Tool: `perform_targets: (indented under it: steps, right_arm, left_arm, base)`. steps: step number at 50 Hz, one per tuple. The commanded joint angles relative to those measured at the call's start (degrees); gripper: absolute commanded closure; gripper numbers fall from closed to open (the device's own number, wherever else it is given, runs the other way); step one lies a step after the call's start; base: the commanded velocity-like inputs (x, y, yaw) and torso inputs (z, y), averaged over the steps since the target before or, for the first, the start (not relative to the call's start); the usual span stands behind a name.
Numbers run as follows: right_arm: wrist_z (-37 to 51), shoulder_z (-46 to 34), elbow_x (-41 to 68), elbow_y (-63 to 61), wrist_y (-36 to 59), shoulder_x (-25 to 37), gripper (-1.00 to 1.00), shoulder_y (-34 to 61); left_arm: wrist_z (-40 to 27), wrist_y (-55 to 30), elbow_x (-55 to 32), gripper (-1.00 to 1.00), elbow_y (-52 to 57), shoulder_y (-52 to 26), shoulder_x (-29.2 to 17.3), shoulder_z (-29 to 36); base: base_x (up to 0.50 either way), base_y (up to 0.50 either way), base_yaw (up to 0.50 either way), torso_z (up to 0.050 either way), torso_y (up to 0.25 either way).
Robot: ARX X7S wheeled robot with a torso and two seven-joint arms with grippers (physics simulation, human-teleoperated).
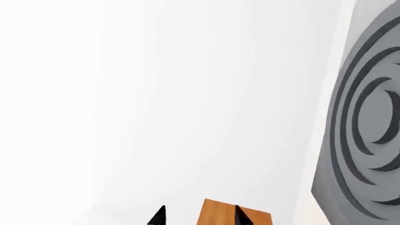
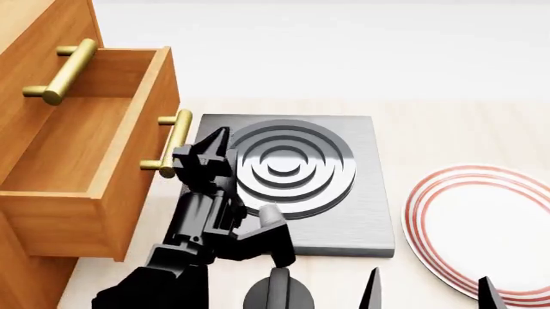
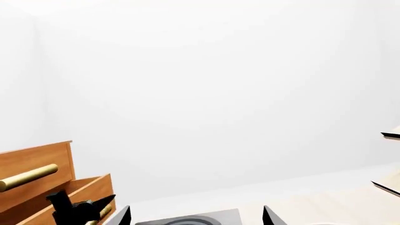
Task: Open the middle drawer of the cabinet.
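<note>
The orange-brown cabinet (image 2: 35, 32) stands at the left of the head view, its top front carrying a brass handle (image 2: 60, 71). Below it the middle drawer (image 2: 77, 138) is pulled well out, showing its bare inside, with its brass handle (image 2: 167, 145) on the front. My left gripper (image 2: 205, 149) stands just right of that handle, open, with nothing between its fingers. In the left wrist view the left gripper (image 1: 200, 216) shows only two dark tips, with a piece of the orange wood (image 1: 218, 214) behind them. My right gripper (image 2: 429, 290) is open and empty at the near edge.
A grey square slab with raised concentric rings (image 2: 292, 174) lies right of the drawer on the pale wood surface. A white plate with red rings (image 2: 481, 225) sits further right. The white wall is behind. The right wrist view shows the cabinet (image 3: 37, 159) and the wall.
</note>
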Motion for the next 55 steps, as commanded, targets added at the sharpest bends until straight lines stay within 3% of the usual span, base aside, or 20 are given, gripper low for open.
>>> perform_targets:
  steps: [1,9,18,23,30,41,48,49,51,55]
  right_arm:
    - [0.3,-0.1,0.2,-0.2,0.2,0.3,-1.00,0.2]
    - [0.6,-0.2,0.3,-0.3,0.6,0.5,-1.00,0.5]
    - [0.6,-1.0,0.0,0.0,1.0,0.4,-1.00,1.1]
    - [0.6,-1.2,-0.1,0.1,0.9,0.5,-1.00,1.1]
    - [0.6,-1.6,-0.4,0.3,0.8,0.5,-1.00,1.1]
    - [0.8,-2.4,-1.3,0.7,0.8,0.3,-1.00,1.3]
    - [0.8,-3.2,-1.9,1.2,1.1,0.1,-1.00,1.8]
    - [0.8,-3.1,-1.9,1.2,1.1,0.2,-1.00,1.8]
    - [0.8,-3.2,-1.9,1.3,1.0,0.2,-1.00,1.8]
    - [0.8,-3.5,-2.2,1.5,1.0,0.1,-1.00,1.9]
  left_arm:
    - [-1.4,1.1,-6.3,-1.00,1.0,-3.0,0.1,-0.8]
    - [-2.8,8.8,-29.8,-1.00,3.8,-11.2,0.1,-2.2]
    - [-6.2,12.9,-41.9,-1.00,11.9,-18.8,-0.6,-4.8]
    - [-13.2,6.9,-50.4,-1.00,28.6,-21.6,-6.9,-11.4]
    - [-16.0,-0.6,-66.1,-1.00,42.3,-22.8,-13.3,-19.0]
    - [-21.9,-9.7,-87.9,-1.00,47.5,-25.2,-19.0,-26.7]
    - [-24.0,-15.4,-90.8,-1.00,49.0,-30.0,-21.7,-25.9]
    - [-23.1,-16.5,-87.4,-1.00,51.0,-32.0,-22.3,-24.6]
    - [-24.2,-16.5,-93.0,-1.00,49.9,-31.6,-22.9,-26.7]
    - [-22.8,-15.1,-96.1,-1.00,49.0,-31.2,-24.3,-29.3]
  base:
    - [0.00,0.00,0.00,0.000,0.000]
    - [0.00,0.00,0.00,0.000,0.000]
    - [0.00,0.00,0.00,0.000,0.000]
    - [0.00,0.00,0.00,0.000,0.000]
    - [0.00,0.00,0.00,0.000,0.000]
    - [0.00,0.00,0.00,0.000,0.000]
    - [0.00,0.00,0.00,0.000,0.000]
    - [0.00,0.00,0.00,0.000,0.000]
    - [0.00,0.00,0.00,0.000,0.000]
    - [0.00,0.00,0.00,0.000,0.000]
